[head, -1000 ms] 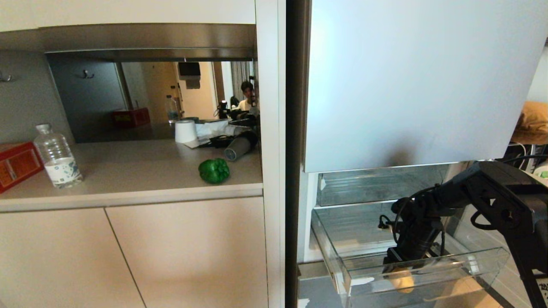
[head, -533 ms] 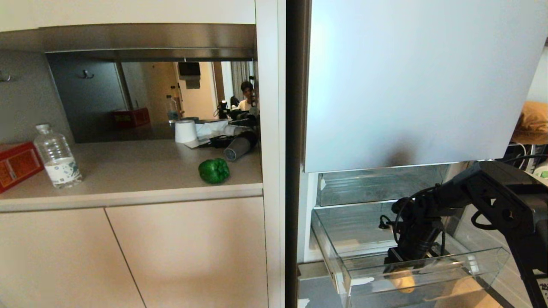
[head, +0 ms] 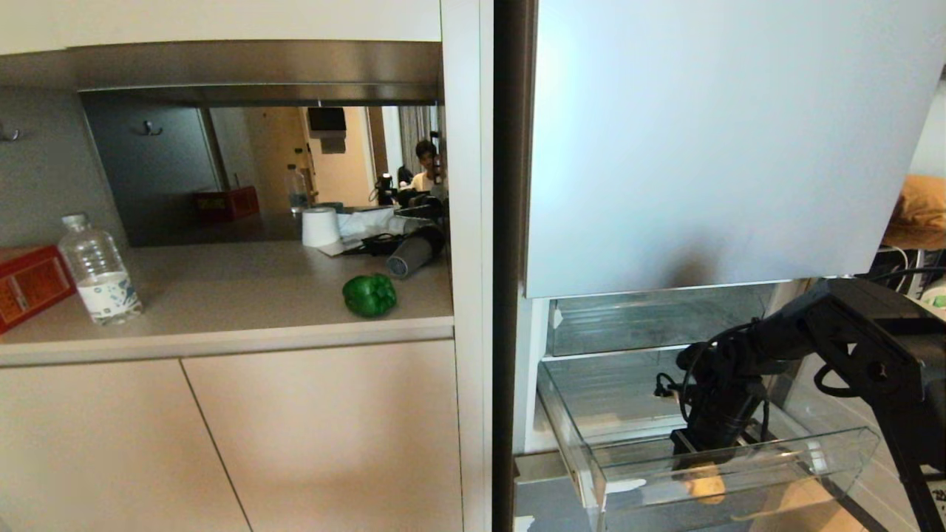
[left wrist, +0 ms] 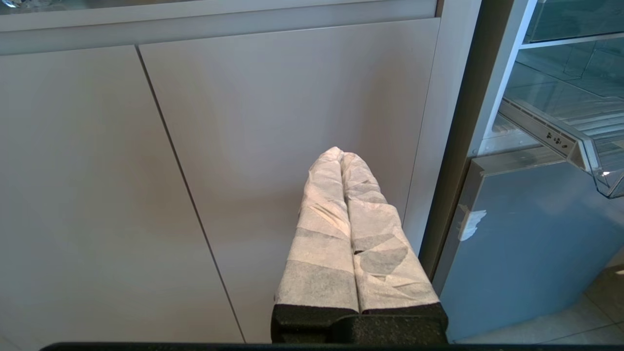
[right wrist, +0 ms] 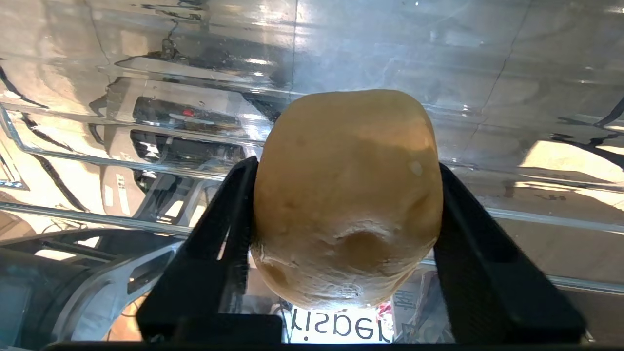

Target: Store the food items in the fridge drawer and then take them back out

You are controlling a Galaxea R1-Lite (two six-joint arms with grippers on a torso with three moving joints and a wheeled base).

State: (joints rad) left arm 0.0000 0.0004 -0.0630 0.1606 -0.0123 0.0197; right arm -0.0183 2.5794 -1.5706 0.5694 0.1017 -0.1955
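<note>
The clear fridge drawer [head: 835, 451] is pulled out at the bottom right of the head view. Inside it lies the tan potato [head: 702, 484] [right wrist: 346, 195], near the drawer's front wall. My right gripper [head: 698, 469] [right wrist: 345, 168] reaches down into the drawer, and its black fingers [right wrist: 234, 214] press on both sides of the potato. The green bell pepper [head: 369, 295] sits on the counter, near its front edge. My left gripper [left wrist: 341, 152] is shut with nothing in it, its white-wrapped fingers pointing at a lower cabinet door.
A water bottle [head: 100, 272] and a red box [head: 29, 284] stand at the counter's left. A white roll [head: 320, 227] and a dark cylinder [head: 410, 255] lie at its back. The grey fridge door [head: 724, 140] hangs above a second clear drawer [head: 650, 318]. A person shows in the mirror [head: 426, 166].
The right gripper's fingers have closed in onto the potato in the drawer. The arm itself has hardly moved, and the left arm is still.
</note>
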